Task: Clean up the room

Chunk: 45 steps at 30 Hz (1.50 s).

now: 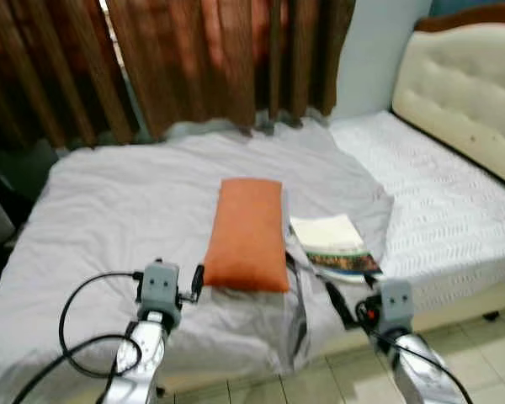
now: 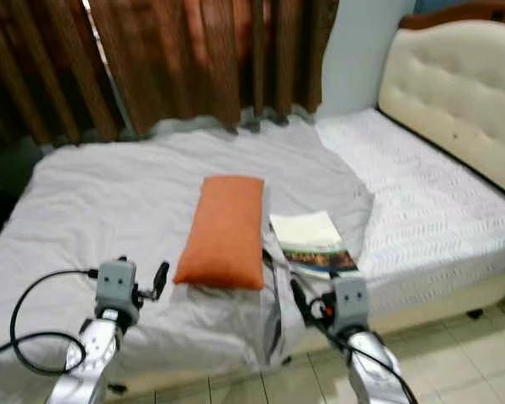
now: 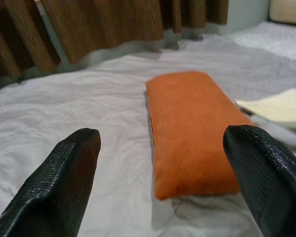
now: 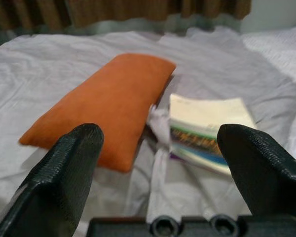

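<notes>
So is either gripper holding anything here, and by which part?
Nothing is held. The left gripper and right gripper are both open, short of the orange pillow and the book.

I see a matt orange cloth pillow (image 1: 246,234) lying on a wrinkled, soft grey sheet (image 1: 118,219), and beside it a paper book (image 1: 332,244) with a glossy coloured cover. My gripper fingers (image 3: 54,187) look like black, finely textured rubbery plastic, the arms (image 1: 139,362) shiny silver metal. The headboard (image 1: 467,93) is tufted, smooth cream upholstery; the floor tiles (image 1: 480,345) gleam.
</notes>
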Motion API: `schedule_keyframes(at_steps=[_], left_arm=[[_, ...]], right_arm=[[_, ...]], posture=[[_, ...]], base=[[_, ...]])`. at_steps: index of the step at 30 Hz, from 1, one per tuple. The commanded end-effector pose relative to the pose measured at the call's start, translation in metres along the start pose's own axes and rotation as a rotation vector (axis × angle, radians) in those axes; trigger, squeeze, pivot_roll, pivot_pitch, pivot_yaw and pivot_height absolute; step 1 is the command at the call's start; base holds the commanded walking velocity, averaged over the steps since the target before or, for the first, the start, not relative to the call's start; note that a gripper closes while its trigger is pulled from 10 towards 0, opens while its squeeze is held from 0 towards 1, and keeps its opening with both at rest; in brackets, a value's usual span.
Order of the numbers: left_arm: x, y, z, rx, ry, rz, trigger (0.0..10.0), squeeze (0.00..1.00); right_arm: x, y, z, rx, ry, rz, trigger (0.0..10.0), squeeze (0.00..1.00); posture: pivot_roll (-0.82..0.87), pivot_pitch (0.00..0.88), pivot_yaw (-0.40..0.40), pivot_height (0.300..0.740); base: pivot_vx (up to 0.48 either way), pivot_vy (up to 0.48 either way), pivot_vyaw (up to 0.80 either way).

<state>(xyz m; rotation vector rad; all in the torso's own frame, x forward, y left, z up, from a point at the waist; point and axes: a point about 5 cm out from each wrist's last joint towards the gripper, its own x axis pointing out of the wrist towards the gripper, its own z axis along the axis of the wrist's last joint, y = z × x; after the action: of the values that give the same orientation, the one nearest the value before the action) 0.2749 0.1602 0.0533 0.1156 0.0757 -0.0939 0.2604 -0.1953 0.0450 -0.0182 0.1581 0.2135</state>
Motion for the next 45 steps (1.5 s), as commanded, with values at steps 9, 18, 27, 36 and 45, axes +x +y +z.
schedule_keyframes(at_steps=[9,18,27,36,45], left_arm=[[-0.001,0.003,0.0,-0.019,-0.003,0.023,10.0,0.0],[0.001,0.002,0.003,-0.015,-0.008,-0.001,10.0,0.0],[0.0,0.0,0.002,-0.022,-0.001,-0.011,10.0,0.0],[0.008,0.006,0.006,-0.023,-0.004,-0.014,10.0,0.0],[0.053,0.008,0.013,-0.234,0.138,-0.152,10.0,0.0]], right_arm=[[0.004,0.007,0.001,-0.011,0.0,0.028,10.0,0.0],[0.004,0.005,0.001,0.003,-0.007,0.017,10.0,0.0],[0.003,0.006,0.001,0.006,-0.004,0.02,10.0,0.0],[0.025,0.02,0.011,0.147,0.011,0.084,10.0,0.0],[0.06,0.025,0.041,0.219,0.001,0.061,10.0,0.0]], posture=[[-0.07,0.0,0.03,0.74],[-0.07,0.0,0.028,0.74],[-0.08,0.0,0.033,0.74],[-0.09,0.0,0.04,0.74],[-0.06,0.147,0.01,0.74]], base=[[0.47,0.0,0.0],[0.474,0.0,0.19],[0.48,0.0,0.0],[0.32,0.0,0.0],[0.0,0.0,0.0]])
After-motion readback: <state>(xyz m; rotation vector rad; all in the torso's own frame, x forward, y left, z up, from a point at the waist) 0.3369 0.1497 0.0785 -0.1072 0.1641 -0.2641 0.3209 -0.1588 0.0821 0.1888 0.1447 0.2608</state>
